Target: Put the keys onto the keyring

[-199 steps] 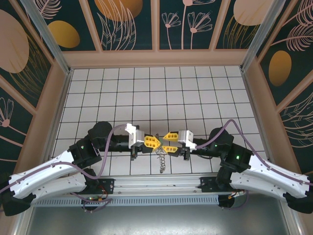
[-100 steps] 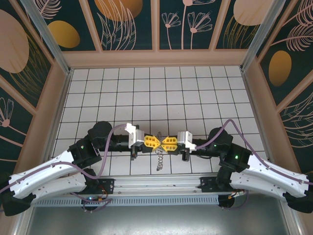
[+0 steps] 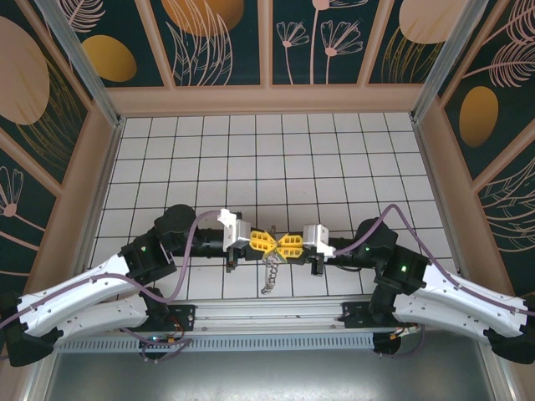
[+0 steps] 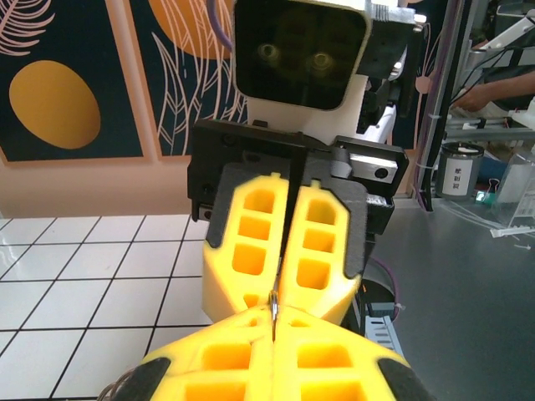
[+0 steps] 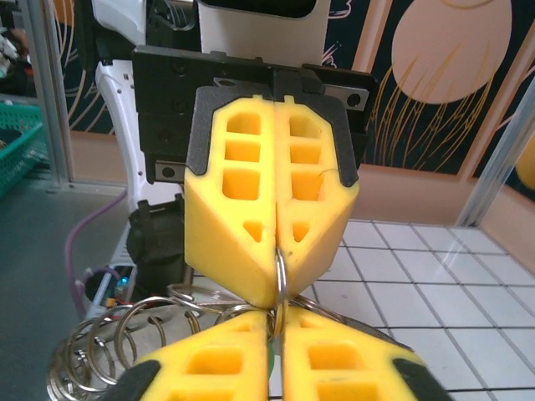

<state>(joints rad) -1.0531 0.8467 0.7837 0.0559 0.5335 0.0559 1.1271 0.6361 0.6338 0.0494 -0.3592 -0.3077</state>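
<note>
open a second ago, now shut and pressed in closer: right gripper (image 3: 284, 245). all round, dark floral walls (image 3: 75, 50) in pale wood frames; underneath, a white tiled table (image 3: 251, 150). two arms, two grippers, met tip to tip above the near tiles. left gripper (image 3: 269, 243) also clamped tight. one keyring (image 5: 282, 271), pinched in both finger seams where the tips meet; its chain of loops (image 3: 269, 271) dangling just below, toward the bases.

yellow against a white grid, dark teal all round
yellow plastic gripper fingers (image 3: 261, 243); dull grey-brown metal keyring chain (image 3: 269, 276); white floor tiles (image 3: 292, 159) with dark lines; teal wall panels (image 3: 142, 33), orange discs, pale flower outlines.
</note>
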